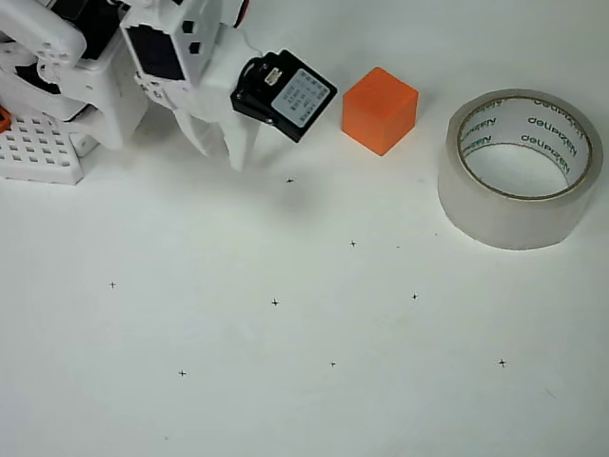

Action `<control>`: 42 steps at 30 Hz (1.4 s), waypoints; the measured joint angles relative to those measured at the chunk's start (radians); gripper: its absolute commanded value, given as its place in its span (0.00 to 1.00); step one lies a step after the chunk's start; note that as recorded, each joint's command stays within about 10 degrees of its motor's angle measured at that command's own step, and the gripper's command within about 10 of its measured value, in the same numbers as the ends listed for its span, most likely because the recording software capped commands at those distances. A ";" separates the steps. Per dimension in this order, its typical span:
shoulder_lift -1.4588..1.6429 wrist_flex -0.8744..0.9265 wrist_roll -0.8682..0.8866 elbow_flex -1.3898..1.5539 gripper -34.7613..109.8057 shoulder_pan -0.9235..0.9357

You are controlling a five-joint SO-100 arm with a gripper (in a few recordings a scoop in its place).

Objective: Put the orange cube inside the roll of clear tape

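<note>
In the overhead view the wide ring of translucent greyish-beige clear tape (520, 169) lies flat at the right side of the white table (304, 381), its white inner core printed with dark lettering. Its hole holds nothing; bare table shows through it. The small solid bright-orange cube (380, 109) sits on the table to the left of the roll, near it but apart, with open table between the two. Small black cross marks (275, 303) are scattered over the lower part of the table, and a white perforated base (38, 152) lies at the left edge. The white arm reaches in from the top left, with a black camera module (285, 95) on its wrist just left of the cube and not touching it. The white two-finger gripper (221, 148) points down toward the table, its fingers slightly spread and holding nothing
</note>
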 measured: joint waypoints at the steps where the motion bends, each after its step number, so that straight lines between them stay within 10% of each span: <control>1: -0.018 -0.011 0.002 -0.028 0.34 -0.008; 42: -0.703 -0.063 0.107 -0.678 0.48 -0.259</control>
